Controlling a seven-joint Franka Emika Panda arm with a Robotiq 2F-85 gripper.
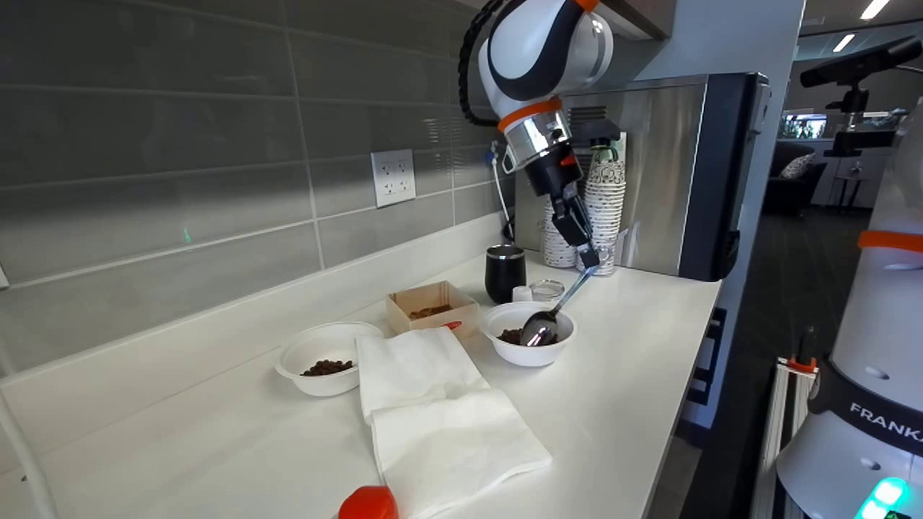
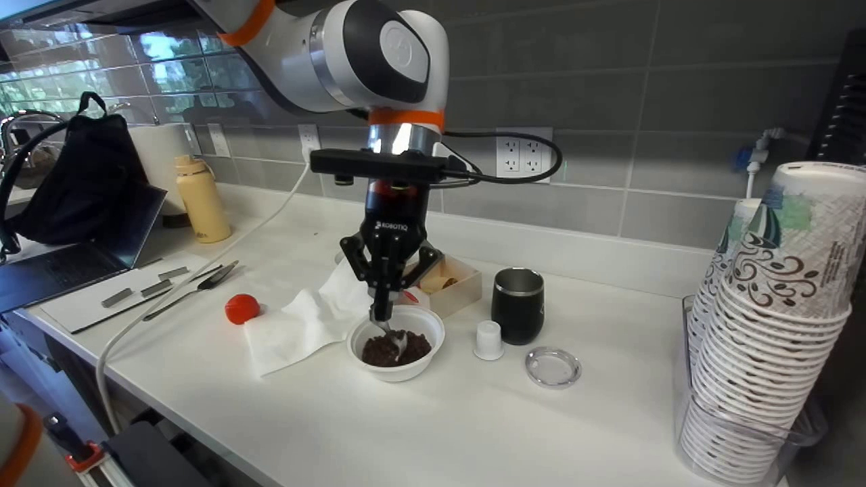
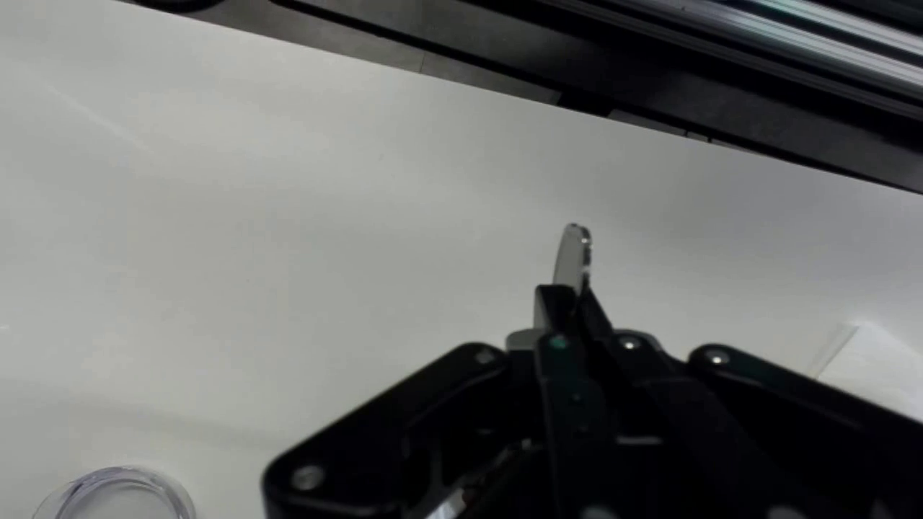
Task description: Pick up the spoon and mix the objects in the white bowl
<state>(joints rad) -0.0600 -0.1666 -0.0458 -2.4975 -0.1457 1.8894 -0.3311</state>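
Note:
My gripper is shut on the handle of the silvery spoon; it also shows shut in the other exterior picture. The spoon slants down, and its head is inside the white bowl, at the dark reddish-brown pieces. The white bowl, the pieces and the spoon head also show there. In the wrist view, the handle end sticks out past the closed fingertips. The bowl's inside is hidden in the wrist view.
White cloths and another white bowl with dark pieces lie beside it. A wooden box, black tumbler, small white cup and clear lid stand near. Stacked paper cups stand at one end.

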